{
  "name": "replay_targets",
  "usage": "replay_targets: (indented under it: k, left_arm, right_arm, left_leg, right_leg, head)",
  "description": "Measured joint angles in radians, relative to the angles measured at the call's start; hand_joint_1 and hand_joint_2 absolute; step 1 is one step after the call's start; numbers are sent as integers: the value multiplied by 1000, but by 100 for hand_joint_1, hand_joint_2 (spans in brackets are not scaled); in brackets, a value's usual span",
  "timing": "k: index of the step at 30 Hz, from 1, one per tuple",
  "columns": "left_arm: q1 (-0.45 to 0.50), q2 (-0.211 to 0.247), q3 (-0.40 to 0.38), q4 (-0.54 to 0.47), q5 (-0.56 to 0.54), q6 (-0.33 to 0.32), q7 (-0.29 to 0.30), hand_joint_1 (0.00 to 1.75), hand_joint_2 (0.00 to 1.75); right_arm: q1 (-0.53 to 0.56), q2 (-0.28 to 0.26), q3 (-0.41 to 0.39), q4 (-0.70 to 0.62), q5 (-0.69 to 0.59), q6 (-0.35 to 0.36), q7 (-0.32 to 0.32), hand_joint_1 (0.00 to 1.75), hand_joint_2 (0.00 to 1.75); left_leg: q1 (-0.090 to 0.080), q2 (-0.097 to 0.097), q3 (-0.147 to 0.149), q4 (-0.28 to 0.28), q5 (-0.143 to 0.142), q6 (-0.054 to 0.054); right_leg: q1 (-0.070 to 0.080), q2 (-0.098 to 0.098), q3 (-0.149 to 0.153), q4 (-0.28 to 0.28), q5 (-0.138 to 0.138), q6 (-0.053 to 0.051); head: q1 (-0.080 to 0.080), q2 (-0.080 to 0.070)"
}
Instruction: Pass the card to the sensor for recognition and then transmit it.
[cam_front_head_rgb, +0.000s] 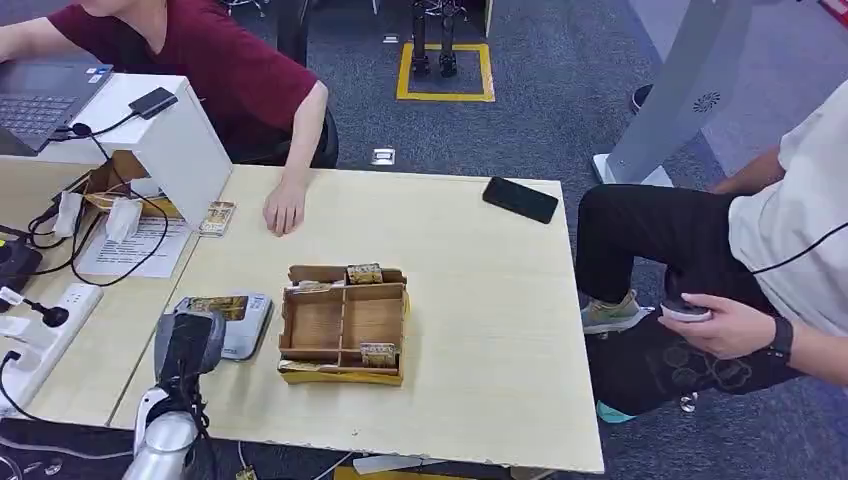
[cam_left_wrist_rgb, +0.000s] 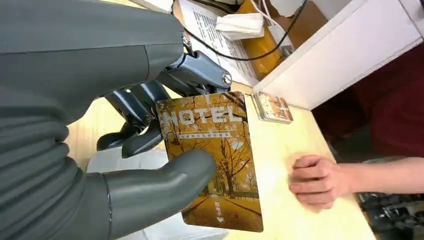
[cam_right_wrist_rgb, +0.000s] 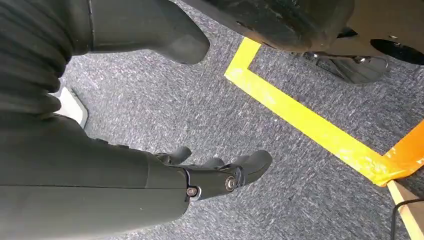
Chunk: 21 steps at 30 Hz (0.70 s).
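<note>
Left robot hand (cam_left_wrist_rgb: 145, 150) pinches the card (cam_left_wrist_rgb: 212, 165).

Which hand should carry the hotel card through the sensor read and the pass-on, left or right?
Left. The left hand already pinches the hotel card between thumb and fingers, above the grey sensor pad on the table. The right hand hangs empty over the carpet, away from the table.

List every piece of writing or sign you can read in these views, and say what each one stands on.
"HOTEL": on the card that the left hand holds.
Small line under "HOTEL" and the mark near the card's far end: too small to read.
Printed sheet under the cables: blurred, unreadable.
Cards by the white stand: print too small.
Round perforated emblem on the grey panel: no letters legible.
</note>
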Motion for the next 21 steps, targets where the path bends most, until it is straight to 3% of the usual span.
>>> replay_targets:
  k: [21]
  left_arm:
    - [-65, -7, -21, 193, -141, 72, 61, 175, 175]
  right_arm:
    - [-1, 5, 0, 0, 14, 8, 6, 0, 175]
  left_leg:
    - [0, 0, 1, 0, 0, 0]
  right_leg:
    - [0, -1, 2, 0, 0, 0]
  head:
    - [0, 0]
